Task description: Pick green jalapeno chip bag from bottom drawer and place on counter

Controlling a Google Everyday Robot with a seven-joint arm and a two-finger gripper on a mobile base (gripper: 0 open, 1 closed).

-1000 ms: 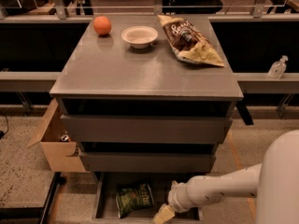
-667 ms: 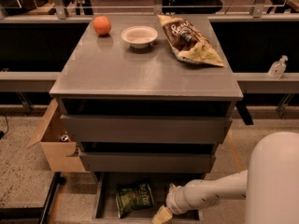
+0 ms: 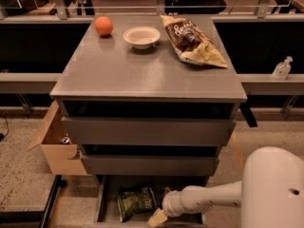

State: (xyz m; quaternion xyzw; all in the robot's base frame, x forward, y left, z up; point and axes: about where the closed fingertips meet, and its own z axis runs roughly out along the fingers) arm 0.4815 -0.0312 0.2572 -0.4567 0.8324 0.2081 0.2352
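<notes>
While the green jalapeno chip bag (image 3: 137, 201) lies flat in the open bottom drawer (image 3: 101, 202) beneath the counter (image 3: 147, 72), the gripper (image 3: 156, 218) hangs just beside it, near the drawer's front; it is open and grasps nothing.

Bottom drawer (image 3: 101, 199) is pulled out, but the middle drawer front (image 3: 149, 164) overhangs its rear, so access is from the front and above only. Gripper (image 3: 157, 217) sits low at the drawer's front edge, just right of the green jalapeno chip bag (image 3: 136, 202); the arm (image 3: 209, 198) fills the drawer's right side. Counter (image 3: 142, 72): orange (image 3: 103, 25), bowl (image 3: 141, 36) and brown chip bag (image 3: 192, 42) line the far edge. Front and middle are bare. Cardboard box (image 3: 54, 144) crowds the cabinet's left flank.
</notes>
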